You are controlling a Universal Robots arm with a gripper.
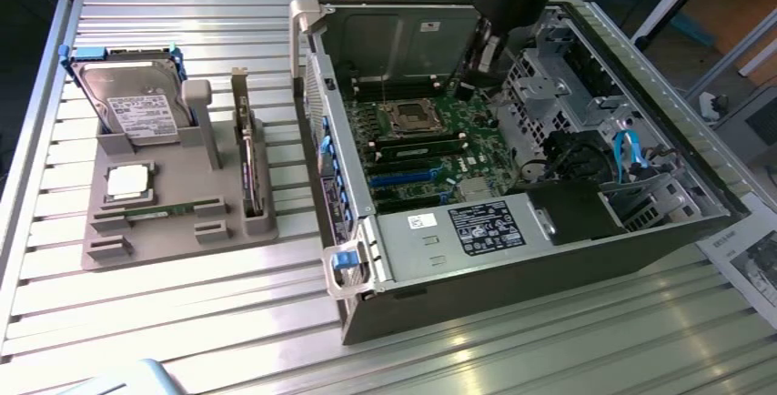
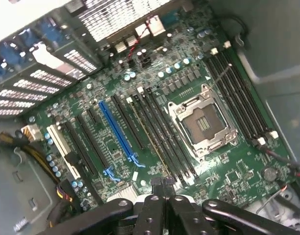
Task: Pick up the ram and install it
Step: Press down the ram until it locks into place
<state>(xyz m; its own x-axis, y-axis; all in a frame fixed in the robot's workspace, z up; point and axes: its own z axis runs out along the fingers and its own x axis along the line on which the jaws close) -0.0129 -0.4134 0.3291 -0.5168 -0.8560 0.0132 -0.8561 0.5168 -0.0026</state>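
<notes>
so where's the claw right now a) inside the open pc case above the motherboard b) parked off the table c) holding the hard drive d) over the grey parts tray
a: in the exterior view the claw hangs inside the open pc case, and the wrist view looks straight down on the motherboard with its empty cpu socket.

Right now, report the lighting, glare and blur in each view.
Exterior view: bright light glares off the slatted metal table, washing out its near slats; the inside of the computer case is shadowed at this view's right. Wrist view: the motherboard is evenly lit and fairly sharp; the perforated metal panel is overexposed; the pincer is dark against the motherboard.
</notes>
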